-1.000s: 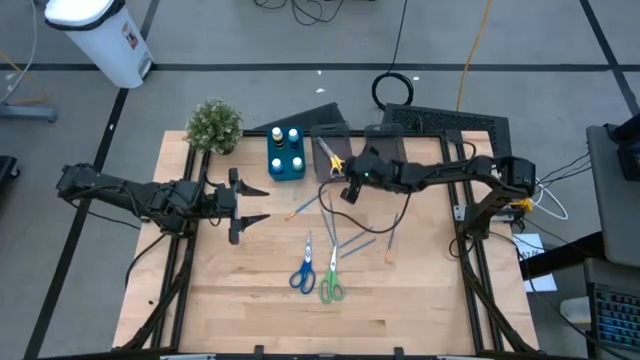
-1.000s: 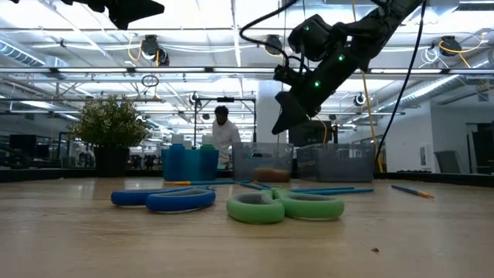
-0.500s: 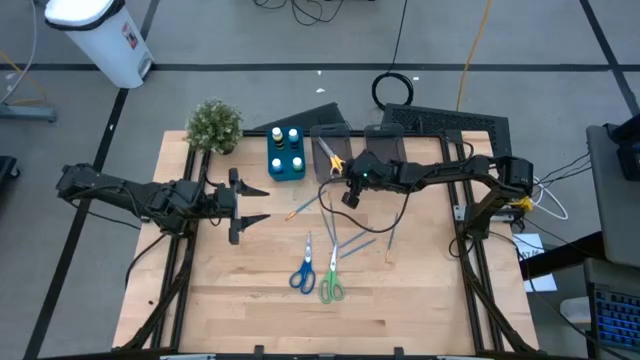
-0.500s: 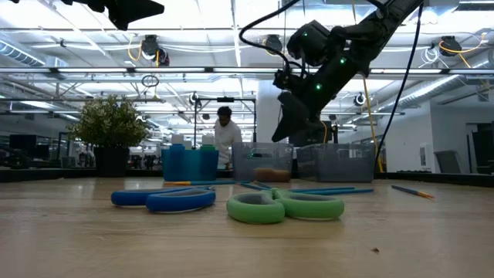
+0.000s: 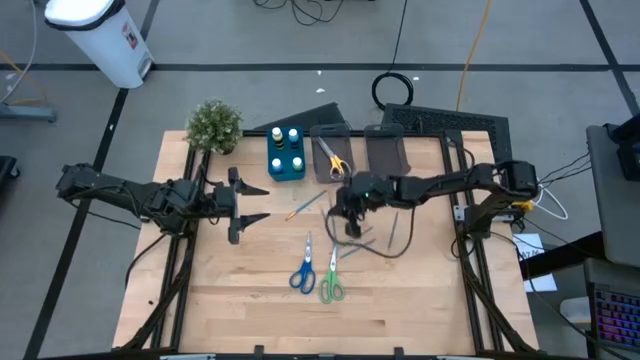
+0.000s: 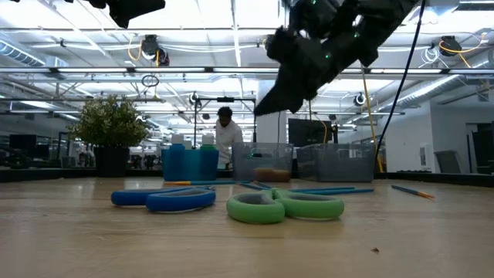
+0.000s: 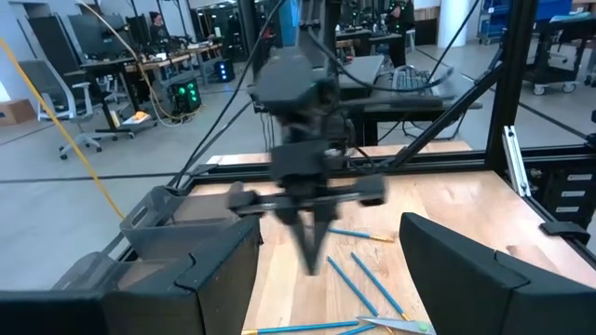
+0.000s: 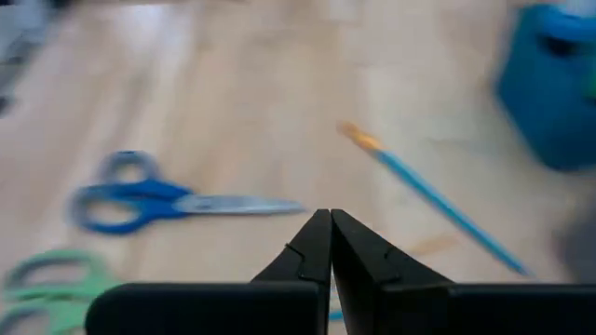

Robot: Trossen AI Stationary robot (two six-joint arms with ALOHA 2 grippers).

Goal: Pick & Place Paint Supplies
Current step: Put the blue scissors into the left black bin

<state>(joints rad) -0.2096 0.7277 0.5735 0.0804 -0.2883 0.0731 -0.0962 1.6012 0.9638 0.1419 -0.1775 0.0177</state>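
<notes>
Blue scissors (image 5: 303,268) and green scissors (image 5: 331,281) lie flat near the table's middle, and thin blue brushes (image 5: 360,240) lie just beyond them. One more brush (image 5: 305,205) lies to their left. Small bottles stand in the blue bin (image 5: 287,152), and yellow-handled scissors (image 5: 331,157) lie in a grey bin. My right gripper (image 5: 345,216) hangs shut and empty above the brushes; in its wrist view the right gripper (image 8: 329,217) points down toward the blue scissors (image 8: 177,203) and a brush (image 8: 428,200). My left gripper (image 5: 255,205) waits open and level over the table's left part.
A small potted plant (image 5: 214,125) stands at the far left corner. A second grey bin (image 5: 385,150) sits right of the first. Bare wood lies along the near edge. A person stands in the room behind the table (image 6: 225,135).
My right gripper has swung from beside the grey bins toward the table's near edge and now hangs over the brushes. It has turned about on the way and stayed shut. Nothing on the table has moved.
</notes>
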